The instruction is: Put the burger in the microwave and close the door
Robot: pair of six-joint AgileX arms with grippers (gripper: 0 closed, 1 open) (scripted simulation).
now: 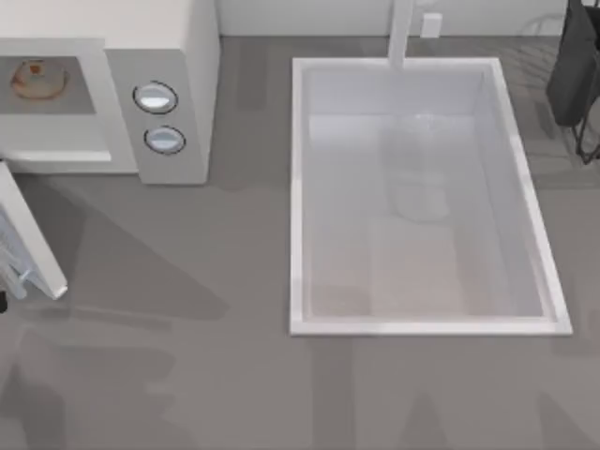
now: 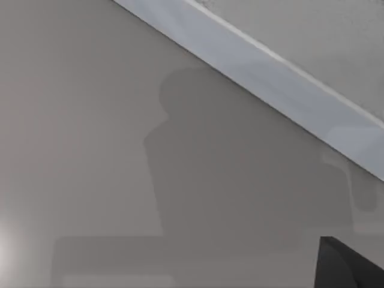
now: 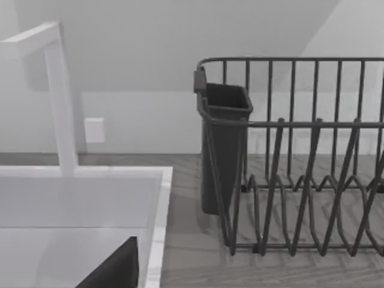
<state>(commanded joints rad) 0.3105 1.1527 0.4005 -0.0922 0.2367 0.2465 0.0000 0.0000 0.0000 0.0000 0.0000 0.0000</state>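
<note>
The burger [image 1: 37,80] lies inside the cavity of the microwave [image 1: 178,56] at the table's far left. The door [image 1: 33,239] stands swung open toward the table's front, its pale bar handle [image 1: 17,275] on the outer side. In the left wrist view, the door's white frame [image 2: 270,84] runs slantwise close by, with a dark part of my left gripper [image 2: 348,267] at the picture's corner. A dark part of my right gripper [image 3: 114,270] shows at the bottom of the right wrist view.
A white sink basin [image 1: 300,187] with a faucet [image 1: 401,33] takes up the table's middle and right. A dark wire dish rack [image 3: 300,168] with a cutlery cup [image 3: 223,138] stands at the far right. Grey counter [image 1: 187,375] spreads in front.
</note>
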